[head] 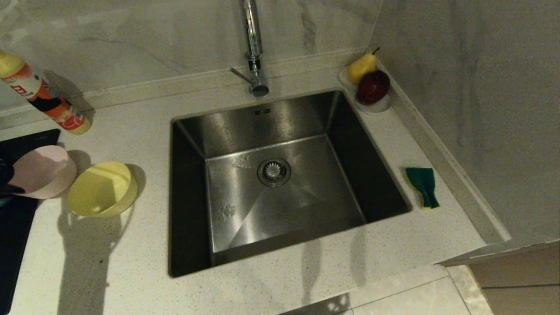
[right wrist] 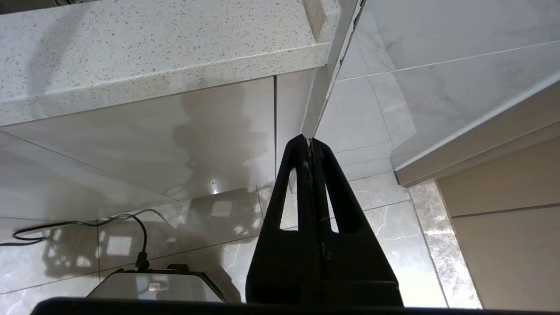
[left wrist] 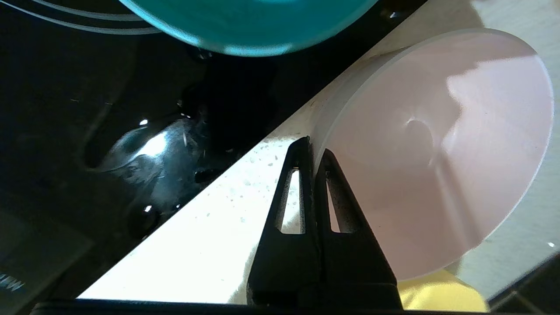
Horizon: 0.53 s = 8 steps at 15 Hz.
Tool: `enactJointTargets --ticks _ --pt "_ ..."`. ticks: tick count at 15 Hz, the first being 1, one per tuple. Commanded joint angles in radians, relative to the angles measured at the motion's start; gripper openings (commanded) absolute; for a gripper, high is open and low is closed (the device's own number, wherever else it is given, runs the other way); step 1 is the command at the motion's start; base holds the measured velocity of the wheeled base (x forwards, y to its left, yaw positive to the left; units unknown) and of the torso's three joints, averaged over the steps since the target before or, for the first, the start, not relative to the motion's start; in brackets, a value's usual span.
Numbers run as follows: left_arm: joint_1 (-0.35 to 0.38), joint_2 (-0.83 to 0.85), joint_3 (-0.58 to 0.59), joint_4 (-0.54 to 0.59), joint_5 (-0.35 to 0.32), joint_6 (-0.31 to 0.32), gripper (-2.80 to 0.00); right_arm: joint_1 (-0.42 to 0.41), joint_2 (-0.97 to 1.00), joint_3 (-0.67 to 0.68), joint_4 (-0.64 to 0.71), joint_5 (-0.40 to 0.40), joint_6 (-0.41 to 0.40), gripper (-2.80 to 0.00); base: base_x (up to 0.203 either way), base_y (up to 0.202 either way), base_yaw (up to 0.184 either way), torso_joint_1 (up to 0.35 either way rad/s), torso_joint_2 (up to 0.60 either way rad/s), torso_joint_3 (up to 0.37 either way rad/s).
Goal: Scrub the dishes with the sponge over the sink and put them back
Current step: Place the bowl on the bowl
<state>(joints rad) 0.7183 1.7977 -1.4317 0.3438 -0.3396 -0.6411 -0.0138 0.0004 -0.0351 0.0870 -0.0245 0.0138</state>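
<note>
Status: late in the task, putting the bowls back under way. The left gripper has its fingers pinched together on the rim of the pink bowl, one finger inside the wall and one outside; the bowl is tipped up on edge, so it reads as gripped and starting to lift rather than resting flat. In the head view the pink bowl is at the 9 o'clock edge of the frame, on the counter beside the black cooktop, with the yellow bowl touching or just beside it toward 3 o'clock, also tilted. The blue bowl shows only in the left wrist view, on the dark cooktop past the pink one. The sink is dry-looking and holds nothing; its basin fills the middle of the head view, tap at 12 o'clock. The sponge lies on the counter at 3 o'clock of the sink, green face up, laid down and well apart from either gripper. The right gripper hangs parked below the counter edge, fingers fully closed on nothing. Judgement: the scrubbing is done. Left to do: carry pink to the blue bowl on the cooktop and release it, then put yellow back too. White dish with fruit at 1 o'clock is not part of the job.
</note>
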Motion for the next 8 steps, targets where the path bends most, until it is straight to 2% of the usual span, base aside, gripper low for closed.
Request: enactJointTargets --ticks 1,8 --pt "0.012 -0.054 -0.023 0.037 -0.003 -0.001 -2.8 0.0 0.001 0.0 0.0 0.0 0.0 -2.8 0.0 0.0 0.0 0.0 0.0 0.0" --pt "0.014 -0.21 -0.076 0.192 -0.008 0.021 -2.8 0.0 0.001 0.0 0.0 0.0 0.0 -2.8 0.0 0.0 0.0 0.0 0.0 0.0"
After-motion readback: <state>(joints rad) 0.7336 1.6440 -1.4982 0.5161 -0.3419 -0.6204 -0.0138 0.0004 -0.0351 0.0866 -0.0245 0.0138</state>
